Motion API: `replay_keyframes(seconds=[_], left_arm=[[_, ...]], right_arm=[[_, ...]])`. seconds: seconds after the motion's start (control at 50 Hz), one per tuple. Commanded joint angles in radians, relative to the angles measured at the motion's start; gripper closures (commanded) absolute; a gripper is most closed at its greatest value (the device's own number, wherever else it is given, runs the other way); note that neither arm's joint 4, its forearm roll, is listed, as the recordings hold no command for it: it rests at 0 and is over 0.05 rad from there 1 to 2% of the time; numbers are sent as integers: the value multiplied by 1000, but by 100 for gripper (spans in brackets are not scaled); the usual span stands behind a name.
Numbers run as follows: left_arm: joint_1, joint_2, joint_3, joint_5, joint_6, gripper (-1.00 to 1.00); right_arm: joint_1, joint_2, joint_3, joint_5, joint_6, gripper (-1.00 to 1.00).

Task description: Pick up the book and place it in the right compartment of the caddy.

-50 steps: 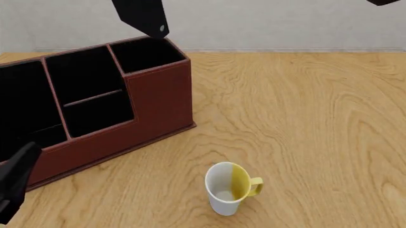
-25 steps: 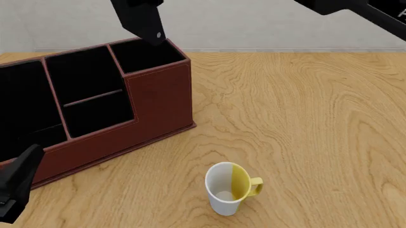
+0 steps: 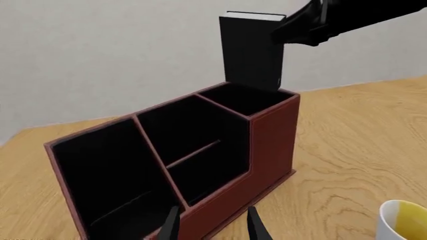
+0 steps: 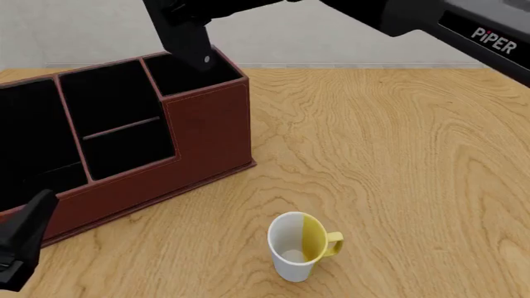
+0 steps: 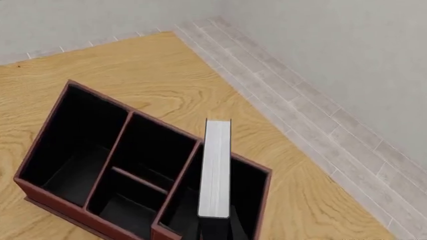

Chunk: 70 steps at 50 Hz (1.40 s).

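The black book (image 4: 185,36) hangs upright, a little tilted, over the reddish-brown caddy (image 4: 211,133). Its lower end is at the opening of the right compartment (image 4: 192,76). My right gripper (image 4: 198,7) is shut on the book's upper part. The right wrist view looks down the white page edge (image 5: 216,167) into that compartment (image 5: 248,197). In the left wrist view the book (image 3: 252,52) stands above the end bin (image 3: 245,99), held by the right gripper (image 3: 283,29). My left gripper (image 3: 212,230) is open and empty, low in front of the caddy's left end (image 4: 21,239).
A white and yellow mug (image 4: 300,245) stands on the wooden table in front of the caddy and to its right; it also shows in the left wrist view (image 3: 403,220). The caddy's wider shelved sections (image 4: 116,124) lie left of the end bin. A grey wall runs behind the table.
The right arm has come further into the front view and lowered the book, whose lower end now reaches the right compartment's opening. The left gripper has barely moved.
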State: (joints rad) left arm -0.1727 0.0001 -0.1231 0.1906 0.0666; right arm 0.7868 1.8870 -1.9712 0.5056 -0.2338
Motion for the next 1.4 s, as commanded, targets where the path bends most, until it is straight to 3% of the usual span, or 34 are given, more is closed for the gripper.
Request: replay_keyframes(seconds=[0.02, 1.4], left_arm=[[6, 0, 9, -7, 1, -100], [31, 0, 16, -16, 2, -100]], right_arm=[[3, 6, 7, -32, 43, 100], [-8, 83, 93, -155, 120, 100]])
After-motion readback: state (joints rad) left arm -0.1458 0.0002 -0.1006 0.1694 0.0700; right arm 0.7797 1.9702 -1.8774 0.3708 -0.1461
